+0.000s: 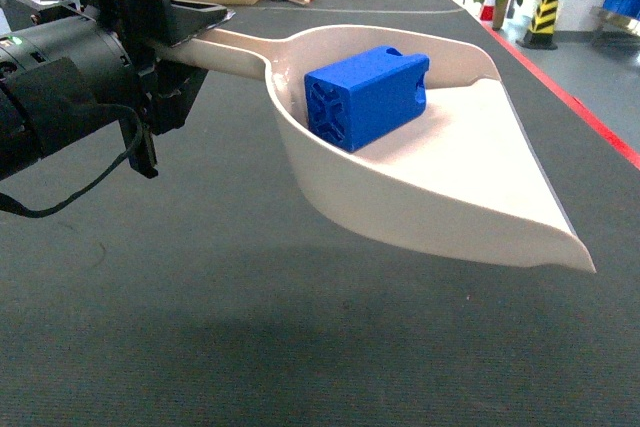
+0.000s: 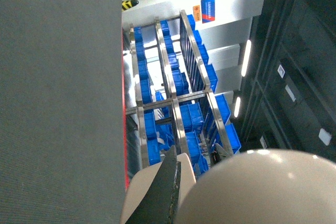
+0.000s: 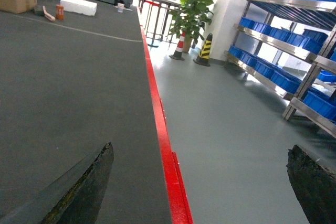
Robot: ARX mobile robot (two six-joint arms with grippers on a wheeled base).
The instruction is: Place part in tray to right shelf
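While the left gripper (image 1: 185,42) clamps the long handle of the tray (image 1: 440,197) at the left of the head view, the tray hangs above the dark table (image 1: 200,327), its long axis running rightward and its wide lip pointing right. Inside the bowl, against the back wall, lies the part (image 1: 365,95), ribbed end facing the camera. Further right, the right gripper (image 3: 199,182) stands wide and empty. I judge the right shelf (image 3: 294,30) lies off to the right across the floor, so the carry goes lip-first.
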